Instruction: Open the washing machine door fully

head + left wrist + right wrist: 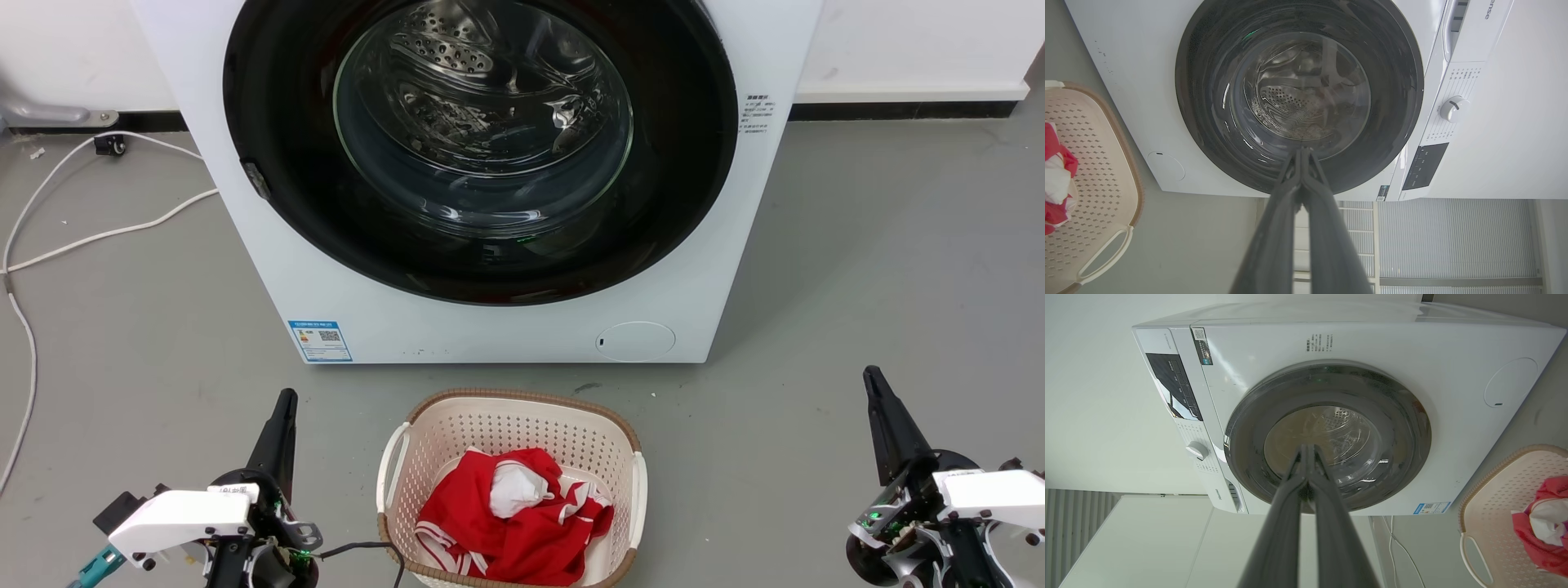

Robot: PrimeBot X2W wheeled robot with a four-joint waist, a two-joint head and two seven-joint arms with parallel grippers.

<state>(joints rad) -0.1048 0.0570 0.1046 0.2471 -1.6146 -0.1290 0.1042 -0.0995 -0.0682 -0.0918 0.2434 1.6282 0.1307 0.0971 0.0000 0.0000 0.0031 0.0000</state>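
Got left fingers point(277, 441) pinched together, empty, at lower left of frame, pointing up. Same for right fingers point(890, 425) at lower right. Both well apart from washing machine door point(482, 155), upper centre, sitting flush against washing machine point(490, 335) front. Seeing laundry basket point(506, 429) on floor point(857, 269) between them, just in front of machine, holding red-and-white garment point(522, 531). White cable point(82, 241) along floor at left edge.

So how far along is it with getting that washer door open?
Nothing looks done: the washing machine door sits shut against the washing machine. Nothing is in hand: the left gripper and right gripper are shut, low, flanking the laundry basket, apart from the door. Reaching, gripping and swinging it fully open remain.
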